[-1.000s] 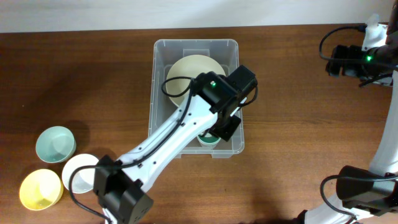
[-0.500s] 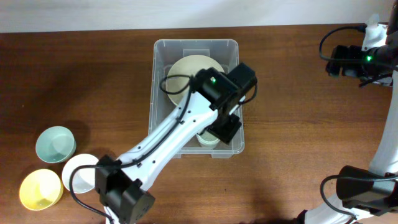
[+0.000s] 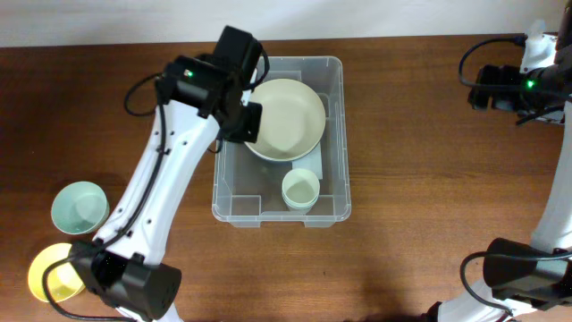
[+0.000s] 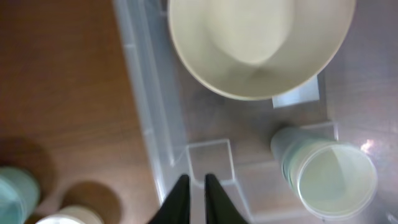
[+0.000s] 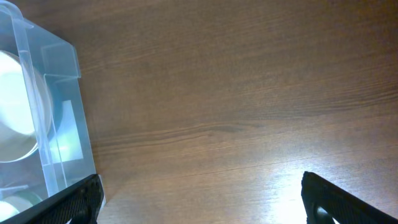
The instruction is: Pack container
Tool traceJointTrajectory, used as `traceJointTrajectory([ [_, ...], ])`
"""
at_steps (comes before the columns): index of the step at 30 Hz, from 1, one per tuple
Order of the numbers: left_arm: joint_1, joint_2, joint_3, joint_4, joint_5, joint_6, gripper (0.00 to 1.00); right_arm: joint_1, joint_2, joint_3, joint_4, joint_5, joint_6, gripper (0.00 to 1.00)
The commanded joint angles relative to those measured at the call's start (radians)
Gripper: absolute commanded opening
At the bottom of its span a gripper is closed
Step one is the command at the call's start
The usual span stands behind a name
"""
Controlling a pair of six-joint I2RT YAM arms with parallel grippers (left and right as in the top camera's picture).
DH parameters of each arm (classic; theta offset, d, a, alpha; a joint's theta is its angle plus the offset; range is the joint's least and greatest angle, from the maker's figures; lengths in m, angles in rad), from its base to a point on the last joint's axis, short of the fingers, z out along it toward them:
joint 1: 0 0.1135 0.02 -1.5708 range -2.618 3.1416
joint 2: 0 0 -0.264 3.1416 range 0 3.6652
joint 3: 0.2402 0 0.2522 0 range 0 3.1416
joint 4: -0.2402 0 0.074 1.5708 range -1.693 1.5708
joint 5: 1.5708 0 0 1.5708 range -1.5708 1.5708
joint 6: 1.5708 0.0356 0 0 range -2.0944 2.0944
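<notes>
— On the counter (image 3: 429, 179), what is changed at the container (image 3: 234, 183)?
— The left arm (image 3: 170, 170) has been drawn back to its far-left corner, the left jaws almost together and empty. The right jaws are held wide apart, well to its right. Inside, near the cream bowl (image 3: 284, 119), the pale cup (image 3: 301, 189) was left. One more item is judged packed.

Robot lab: cabled arm (image 3: 170, 179) over wooden table (image 3: 429, 179)
</notes>
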Motion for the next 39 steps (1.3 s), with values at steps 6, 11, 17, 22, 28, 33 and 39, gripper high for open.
traceJointTrajectory([
  [6,-0.010,-0.002,-0.329,0.103,0.213,-0.005,0.06,-0.001,0.009,-0.002,-0.003,-0.006,0.008,0.97],
  [11,-0.027,-0.002,-0.385,0.111,0.233,-0.004,0.01,-0.001,0.009,-0.002,0.000,-0.006,0.008,0.97],
  [17,-0.090,0.003,-0.388,0.117,0.254,0.009,0.01,-0.001,0.009,-0.002,-0.001,-0.006,0.008,0.97],
  [22,-0.130,0.021,-0.389,0.133,0.251,0.010,0.01,-0.001,0.009,-0.002,-0.003,-0.006,0.008,0.97],
  [28,-0.134,0.044,-0.389,0.132,0.219,0.006,0.01,-0.001,0.009,-0.002,-0.003,-0.006,0.008,0.97],
  [33,-0.134,0.051,-0.394,0.144,0.198,0.002,0.01,-0.001,0.009,-0.002,-0.003,-0.006,0.008,0.97],
  [39,-0.137,0.095,-0.395,0.143,0.265,0.003,0.01,-0.001,0.009,-0.002,-0.004,-0.006,0.008,0.97],
])
